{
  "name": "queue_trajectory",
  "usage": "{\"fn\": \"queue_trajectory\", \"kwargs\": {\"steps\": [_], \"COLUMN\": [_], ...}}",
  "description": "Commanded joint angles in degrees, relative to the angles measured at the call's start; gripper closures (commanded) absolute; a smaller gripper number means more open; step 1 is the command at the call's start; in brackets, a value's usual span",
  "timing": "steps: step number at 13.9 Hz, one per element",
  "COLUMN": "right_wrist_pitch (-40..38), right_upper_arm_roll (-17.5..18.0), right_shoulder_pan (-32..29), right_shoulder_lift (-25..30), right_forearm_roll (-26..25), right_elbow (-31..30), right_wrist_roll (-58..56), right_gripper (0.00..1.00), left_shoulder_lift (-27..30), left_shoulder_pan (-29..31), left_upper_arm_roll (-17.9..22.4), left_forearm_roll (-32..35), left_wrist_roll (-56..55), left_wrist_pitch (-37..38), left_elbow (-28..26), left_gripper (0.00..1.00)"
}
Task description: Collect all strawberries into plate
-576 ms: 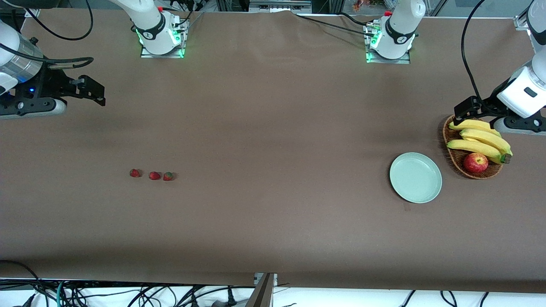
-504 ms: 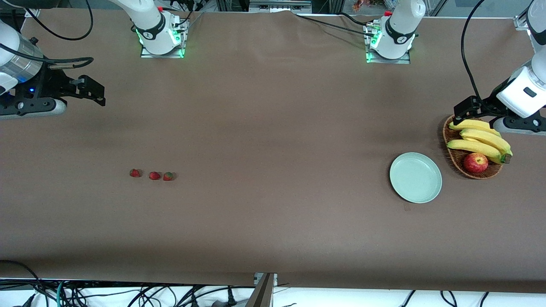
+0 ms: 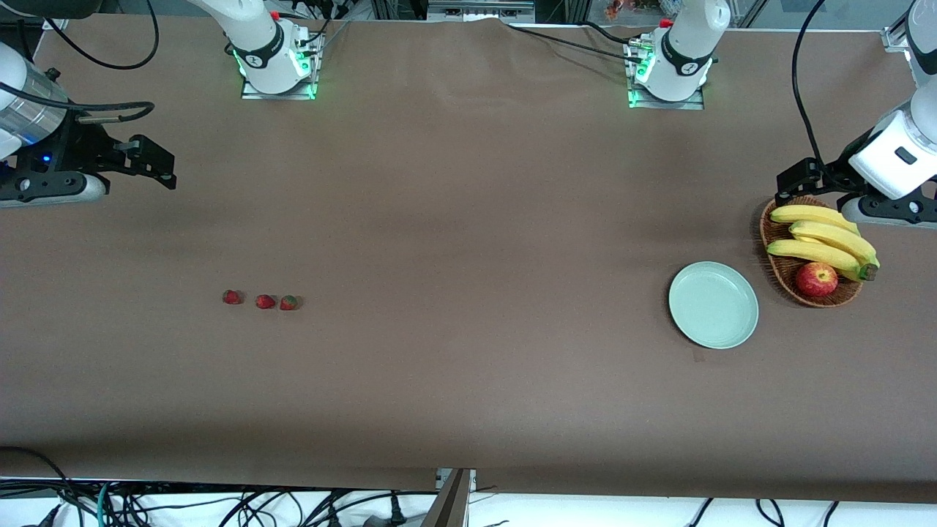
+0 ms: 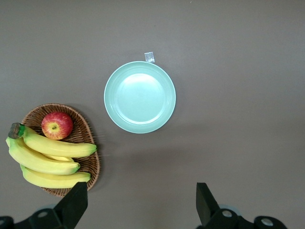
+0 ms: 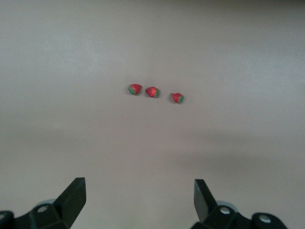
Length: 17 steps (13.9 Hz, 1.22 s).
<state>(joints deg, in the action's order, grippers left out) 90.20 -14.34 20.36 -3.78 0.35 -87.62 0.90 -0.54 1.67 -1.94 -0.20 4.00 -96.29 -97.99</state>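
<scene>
Three strawberries [image 3: 232, 296], [image 3: 265, 301], [image 3: 288, 302] lie in a row on the brown table toward the right arm's end. They also show in the right wrist view [image 5: 135, 89], [image 5: 152, 91], [image 5: 177, 98]. The mint-green plate [image 3: 713, 304] sits empty toward the left arm's end and shows in the left wrist view [image 4: 140, 97]. My right gripper [image 3: 167, 167] is open and empty, up over bare table, well apart from the strawberries; its own view shows it [image 5: 139, 198]. My left gripper [image 3: 789, 187] is open and empty, over the table by the basket's edge; its own view shows it [image 4: 140, 205].
A brown wicker basket [image 3: 763, 233] stands beside the plate, at the left arm's end of the table. It holds a bunch of bananas [image 3: 823, 241] and a red-yellow apple [image 3: 816, 279]. A small scrap of tape [image 4: 149, 57] lies by the plate's rim.
Both grippers have shifted only very slightly. The strawberries, plate and basket have not moved.
</scene>
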Motion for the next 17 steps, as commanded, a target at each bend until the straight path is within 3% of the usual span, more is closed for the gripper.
{"fn": "queue_trajectory", "kwargs": {"steps": [1,5,10,14,17], "right_wrist_pitch": [0.1,0.1,1.1,19.7,26.0], "right_upper_arm_roll": [-0.7,-0.8,-0.3,-0.3,-0.3], "right_shoulder_pan": [-1.5,-1.5,0.0,1.3,1.4], "right_shoulder_lift": [-0.9,-2.0,-12.8,-21.4,-27.7], "right_forearm_roll": [1.0,0.5,1.6,7.0,13.8], "right_elbow": [1.2,0.9,-0.4,-7.1,-7.6], "right_wrist_roll": [0.0,0.2,0.4,2.3,2.2], "right_gripper": [0.00,0.00,0.00,0.00,0.00], "left_shoulder_lift": [-0.1,0.0,0.5,0.5,0.5], "left_shoulder_pan": [0.8,0.8,0.6,0.3,0.3], "left_upper_arm_roll": [-0.7,-0.8,-0.8,-0.9,-0.8], "left_forearm_roll": [-0.7,-0.7,-0.6,-0.6,-0.7], "left_wrist_roll": [0.7,0.7,0.7,0.7,0.7], "left_wrist_pitch": [1.5,2.6,2.9,2.9,3.3], "left_elbow": [1.2,1.2,1.2,1.2,1.2], "left_gripper": [0.00,0.00,0.00,0.00,0.00]}}
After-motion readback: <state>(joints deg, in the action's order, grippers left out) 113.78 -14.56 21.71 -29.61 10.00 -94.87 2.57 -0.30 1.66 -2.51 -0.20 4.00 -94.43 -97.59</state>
